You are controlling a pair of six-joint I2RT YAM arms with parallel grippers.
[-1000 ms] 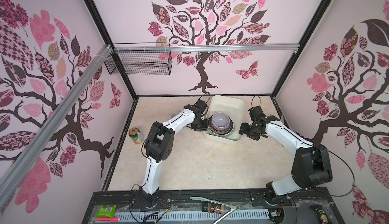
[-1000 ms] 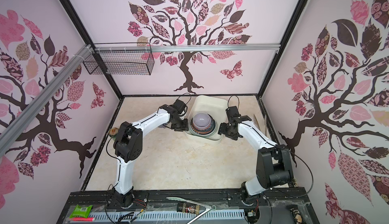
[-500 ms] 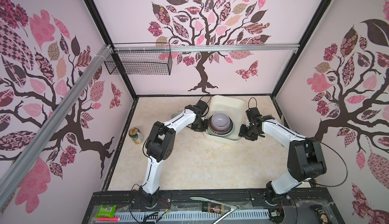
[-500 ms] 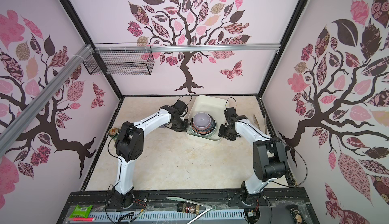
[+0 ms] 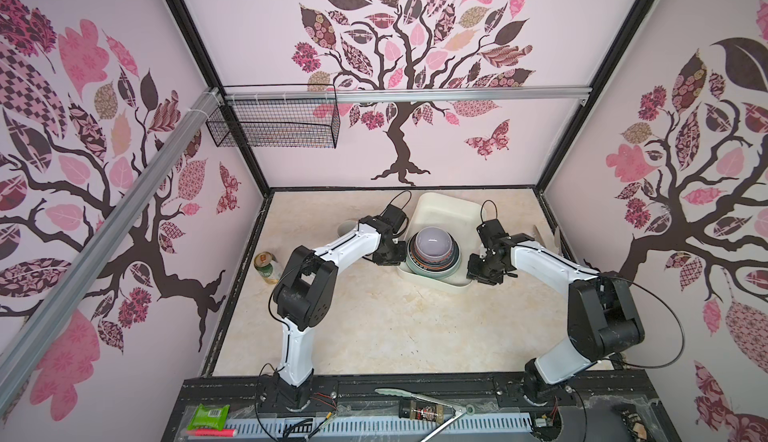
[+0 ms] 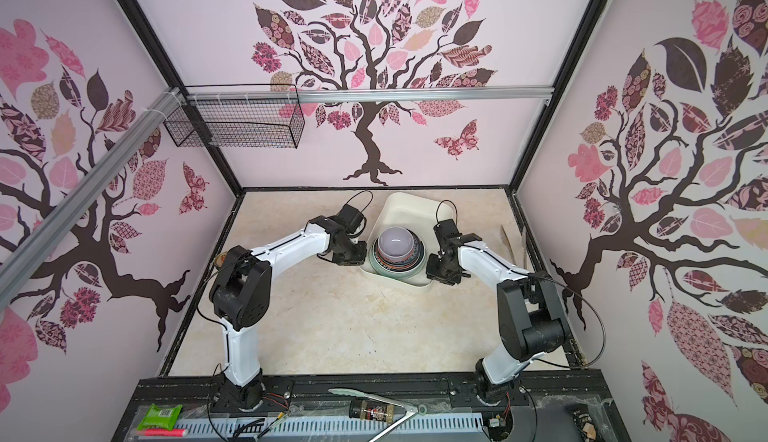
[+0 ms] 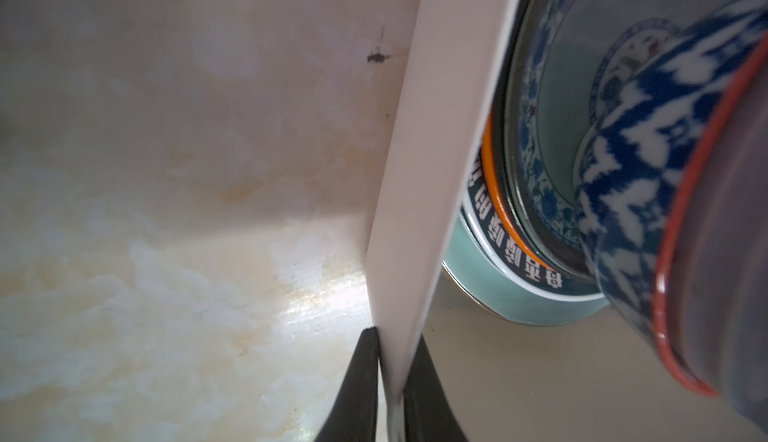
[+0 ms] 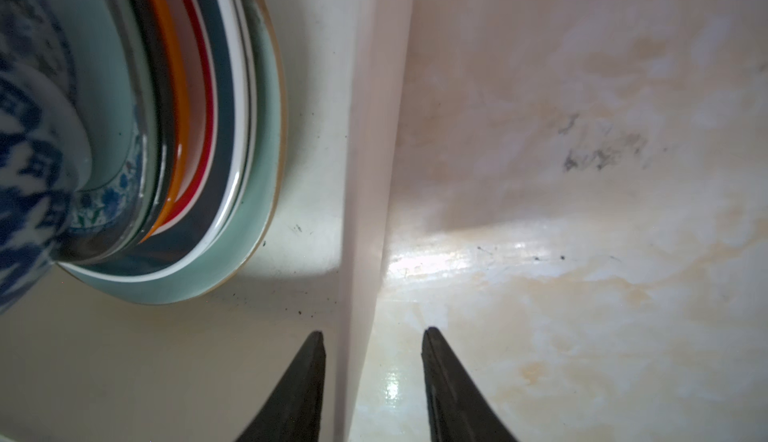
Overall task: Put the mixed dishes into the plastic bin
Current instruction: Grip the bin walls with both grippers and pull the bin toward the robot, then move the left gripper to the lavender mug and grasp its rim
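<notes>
Bin (image 5: 445, 215) likely heavy, dishes (image 5: 433, 253) fragile; hold walls at 9, 3 o'clock; left end effector (image 7: 395, 336) clamps wall, right end effector (image 8: 372, 333) apart

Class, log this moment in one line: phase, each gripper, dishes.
phase: grasping bin | left gripper: shut on bin wall | right gripper: open, straddling opposite wall | dishes: stacked inside bin

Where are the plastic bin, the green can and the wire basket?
plastic bin (image 5: 448, 207): in a top view, far wall.
green can (image 5: 268, 273): in a top view, side.
wire basket (image 5: 276, 130): in a top view, front mesh.
</notes>
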